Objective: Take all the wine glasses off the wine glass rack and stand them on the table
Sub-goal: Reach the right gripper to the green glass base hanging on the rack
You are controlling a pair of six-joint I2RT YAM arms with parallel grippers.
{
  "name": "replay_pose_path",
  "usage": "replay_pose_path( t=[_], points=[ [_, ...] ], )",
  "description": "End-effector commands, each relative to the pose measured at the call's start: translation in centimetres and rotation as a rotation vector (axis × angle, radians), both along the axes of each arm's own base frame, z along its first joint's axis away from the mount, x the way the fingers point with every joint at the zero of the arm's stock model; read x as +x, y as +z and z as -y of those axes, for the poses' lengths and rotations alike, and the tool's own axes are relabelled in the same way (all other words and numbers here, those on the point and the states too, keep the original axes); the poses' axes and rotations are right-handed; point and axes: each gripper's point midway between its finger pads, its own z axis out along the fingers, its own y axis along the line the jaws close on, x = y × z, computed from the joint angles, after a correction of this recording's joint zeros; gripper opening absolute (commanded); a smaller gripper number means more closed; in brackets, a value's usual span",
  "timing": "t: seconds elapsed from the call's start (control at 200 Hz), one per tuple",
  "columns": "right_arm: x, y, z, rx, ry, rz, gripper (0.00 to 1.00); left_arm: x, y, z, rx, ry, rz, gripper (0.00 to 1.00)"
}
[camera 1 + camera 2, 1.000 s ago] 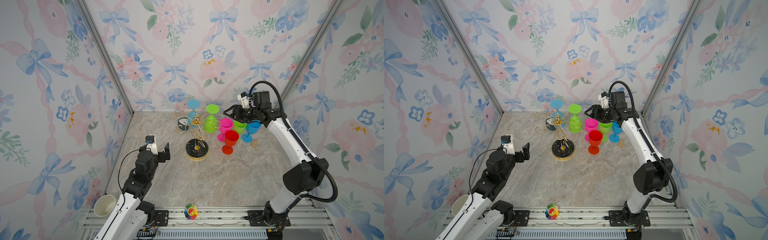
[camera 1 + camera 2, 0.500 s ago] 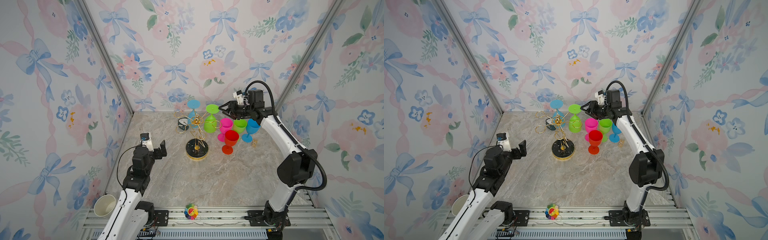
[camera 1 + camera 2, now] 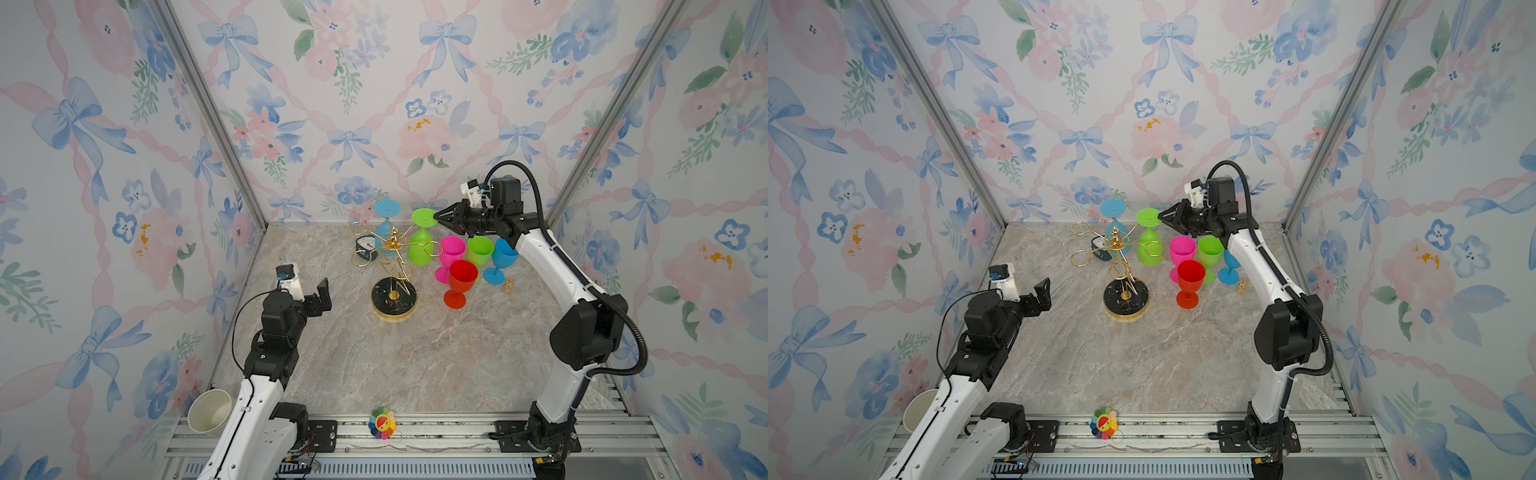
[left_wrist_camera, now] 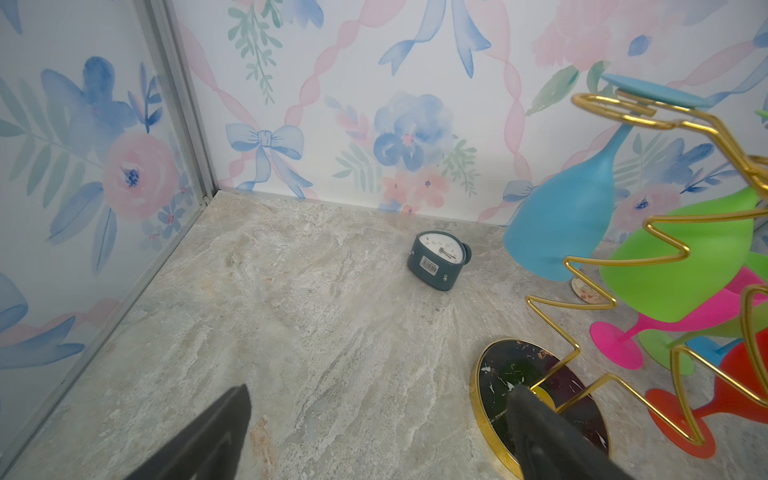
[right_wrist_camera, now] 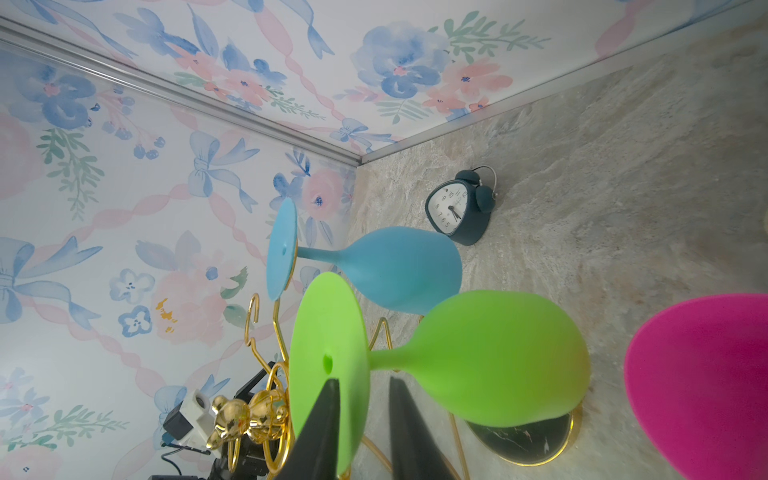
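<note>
Note the green glass [image 3: 420, 249] hanging bowl-down from a loop of the rack [image 3: 393, 302], near the back of the table [image 3: 415, 365], stem upright, foot [image 3: 424, 217] on top. Beside it on the rack, a blue glass [image 3: 384, 232], likewise hung. Level with the green foot and straddling its rim from the right: the right gripper [image 5: 362, 399], jaws narrow; cannot tell whether pinching yet. Probably calls for easing the stem outward, clear of the loop. Far off to the left, the left gripper [image 4: 378, 399], spread wide, empty.
</note>
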Motion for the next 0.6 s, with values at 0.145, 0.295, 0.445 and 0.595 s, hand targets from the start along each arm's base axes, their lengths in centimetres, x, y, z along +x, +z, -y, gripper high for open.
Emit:
replay_pose_path(
  t=[0.145, 0.295, 0.445, 0.595],
  points=[
    [0.0, 0.7, -0.9, 0.039, 0.031, 0.012, 0.17, -0.2, -0.1, 0.0, -0.018, -0.001, 0.013, 0.98],
    [-0.1, 1.0, -1.0, 0.061, 0.039, 0.01, 0.11, -0.2, 0.0, -0.1, -0.018, 0.0, 0.015, 0.98],
    [-0.1, 1.5, -0.9, 0.094, 0.031, 0.013, 0.05, -0.2, 0.0, -0.1, -0.019, 0.001, 0.015, 0.98],
    [-0.5, 2.0, -1.0, 0.127, 0.049, 0.009, 0.02, -0.2, 0.0, -0.1, -0.019, 0.001, 0.016, 0.98]
  ],
)
